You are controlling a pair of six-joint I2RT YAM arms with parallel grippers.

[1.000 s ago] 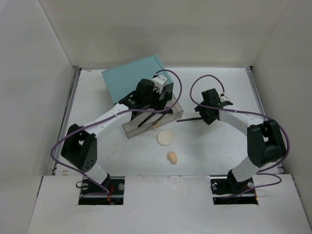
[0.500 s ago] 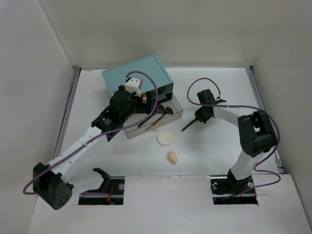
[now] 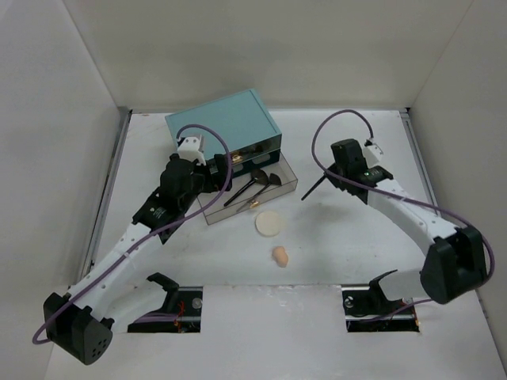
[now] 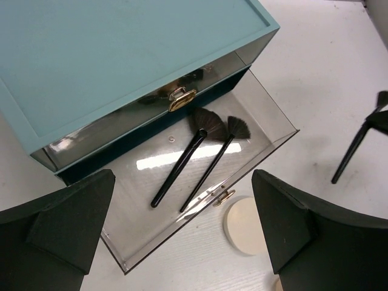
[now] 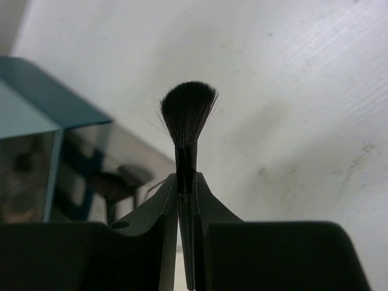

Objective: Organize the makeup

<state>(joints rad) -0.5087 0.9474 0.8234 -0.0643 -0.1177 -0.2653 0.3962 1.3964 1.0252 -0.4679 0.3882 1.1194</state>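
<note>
- The white surface (image 3: 356, 237) carries everything.
- The teal box (image 3: 222, 123) sits at 11 o'clock from the surface's middle. Its clear drawer (image 4: 274, 115) is pulled out toward 5 o'clock and holds two black brushes (image 4: 182, 160), heads toward 2 o'clock.
- The left claw (image 4: 183, 176) hangs over the drawer's 9 o'clock end, fingers apart and empty.
- The right claw (image 5: 187, 182) is clamped on a black brush (image 3: 311, 188), just off the drawer's 3 o'clock end.
- That brush's long axis runs from 1 to 7 o'clock, bristles at the 1 o'clock end. The drawer lies at 9 o'clock from this claw, so the right arm looks best placed to deliver it.
- The cream puff (image 3: 270, 224) lies at the drawer's 6 o'clock.
- The peach sponge (image 3: 280, 255) lies further toward 6 o'clock, apart from the puff.
</note>
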